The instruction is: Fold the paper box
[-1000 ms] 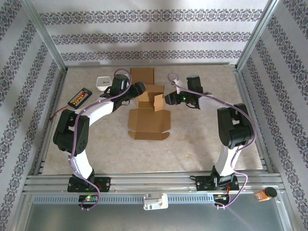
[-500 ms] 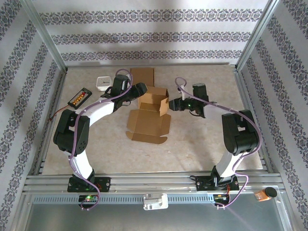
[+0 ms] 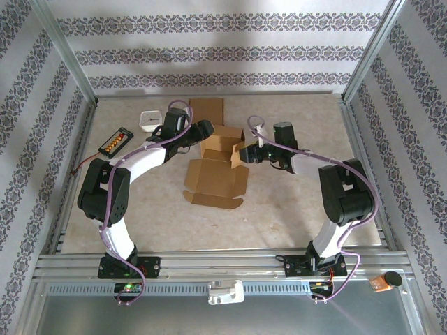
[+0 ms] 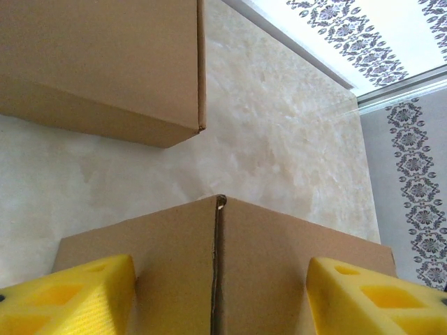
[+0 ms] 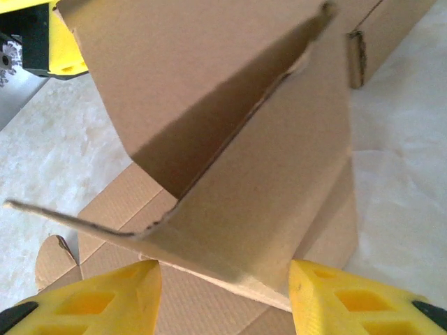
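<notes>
Sitting mid-way on the worktop (image 3: 293,209), one half-folded paper box (image 3: 218,167), long axis far to near, flat lid pointing at the arm bases, two tools, left tool (image 3: 205,130) wide astride a box corner, right tool (image 3: 245,154) wide astride a raised flap, one cardboard box (image 3: 207,109) behind.

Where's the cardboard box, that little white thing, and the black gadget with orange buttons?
paper box (image 3: 215,180): overhead view, middle of its flat open panel.
white thing (image 3: 149,119): overhead view, its top face.
black gadget (image 3: 116,142): overhead view, its row of orange buttons.
</notes>
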